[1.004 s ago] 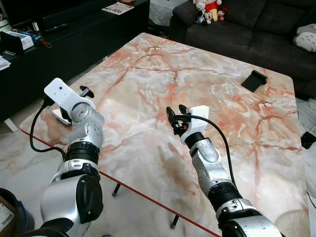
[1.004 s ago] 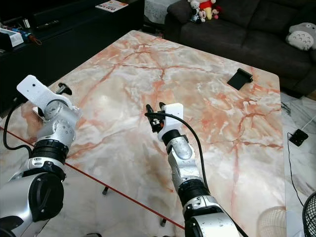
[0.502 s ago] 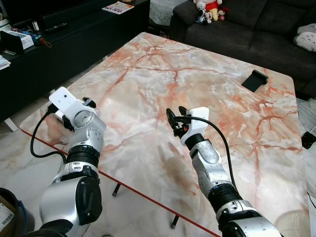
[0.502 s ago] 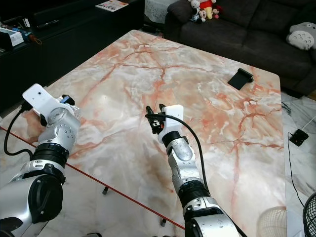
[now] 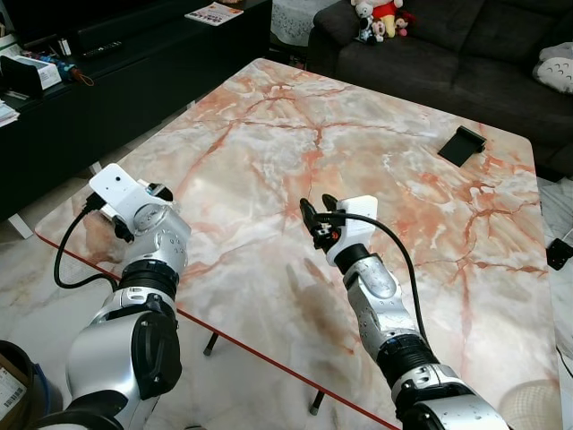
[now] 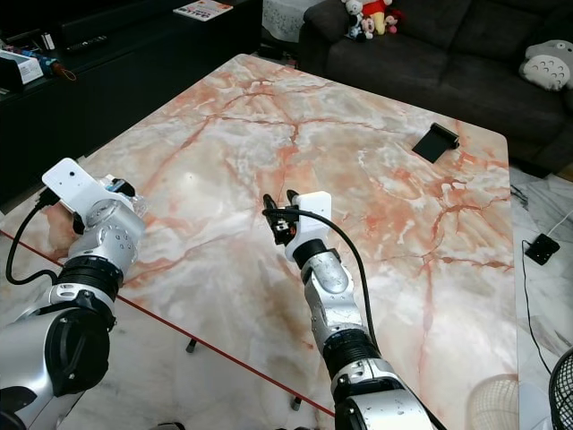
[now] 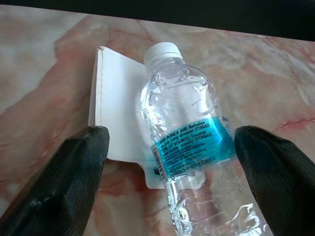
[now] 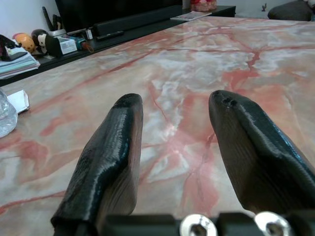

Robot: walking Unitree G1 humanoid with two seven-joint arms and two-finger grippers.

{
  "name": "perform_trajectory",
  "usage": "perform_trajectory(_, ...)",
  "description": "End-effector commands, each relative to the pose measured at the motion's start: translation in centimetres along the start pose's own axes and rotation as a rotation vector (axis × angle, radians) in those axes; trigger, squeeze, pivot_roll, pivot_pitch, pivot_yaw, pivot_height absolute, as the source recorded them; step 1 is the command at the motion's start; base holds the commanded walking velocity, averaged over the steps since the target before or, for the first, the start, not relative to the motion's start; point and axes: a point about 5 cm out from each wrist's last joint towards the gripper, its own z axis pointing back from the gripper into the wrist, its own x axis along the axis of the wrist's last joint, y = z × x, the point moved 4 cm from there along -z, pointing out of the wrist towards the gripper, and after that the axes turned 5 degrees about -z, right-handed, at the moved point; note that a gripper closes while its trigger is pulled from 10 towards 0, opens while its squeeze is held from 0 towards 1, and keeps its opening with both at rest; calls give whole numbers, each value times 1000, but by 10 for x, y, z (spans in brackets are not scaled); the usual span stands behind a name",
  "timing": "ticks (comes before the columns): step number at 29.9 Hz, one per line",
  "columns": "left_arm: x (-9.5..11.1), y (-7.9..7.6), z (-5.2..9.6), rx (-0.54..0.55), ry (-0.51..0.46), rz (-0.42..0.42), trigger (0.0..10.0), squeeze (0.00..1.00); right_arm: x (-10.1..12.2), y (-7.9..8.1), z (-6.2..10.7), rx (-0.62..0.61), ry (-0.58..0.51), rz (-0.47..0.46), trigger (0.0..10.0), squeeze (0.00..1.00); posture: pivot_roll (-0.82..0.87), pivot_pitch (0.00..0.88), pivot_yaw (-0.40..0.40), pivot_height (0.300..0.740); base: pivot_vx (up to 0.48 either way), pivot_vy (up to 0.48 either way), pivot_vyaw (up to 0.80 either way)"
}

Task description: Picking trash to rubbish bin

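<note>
Reaching stage: left gripper (image 7: 172, 172) spread wide astride a clear plastic bottle (image 7: 189, 147) lying over a white card (image 7: 118, 118) at the marble table (image 5: 358, 152)'s near-left corner. Next, judged: close on bottle. Right gripper (image 8: 172, 147) parted, empty, mid-table.

a home living room. a dark grey fabric sofa (image 5: 466, 45) runs along the far side, with a cluster of small plush toys (image 5: 380, 18) on one seat and a round grey stuffed toy (image 5: 557, 67) at the other end. a large low table (image 5: 358, 170) with a pink-veined marble top stands in front of it. along the left stands a long black media cabinet (image 5: 134, 72) carrying a magazine (image 5: 213, 14), small boxes and oddments. the floor (image 5: 31, 296) is pale polished marble tile. a white lace cloth (image 5: 291, 18) drapes something beside the sofa, and a black cable with a plug (image 5: 560, 253) lies on the floor to the right.
</note>
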Motion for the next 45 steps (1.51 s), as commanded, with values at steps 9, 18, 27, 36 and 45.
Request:
perform_trajectory(9,33,-13,0,-31,-79,46,10000,0,4,-1,2,-1,-21,5,10000,0,92,114,-105,740,0,0,0)
perform_trajectory(18,20,-5,-6,-15,4,60,10000,0,4,-2,2,0,-21,5,10000,0,87,113,-103,740,0,0,0)
perform_trajectory(27,10,-1,-7,-3,42,62,10000,0,3,-2,3,5,-19,7,10000,0,82,116,-108,740,0,0,0)
perform_trajectory(36,-7,10,-8,48,109,25,10000,0,2,-1,4,11,-16,5,10000,0,80,118,-108,740,0,0,0)
perform_trajectory(45,-34,15,-6,59,242,77,10000,0,1,0,6,12,-12,5,10000,0,76,121,-106,740,0,0,0)
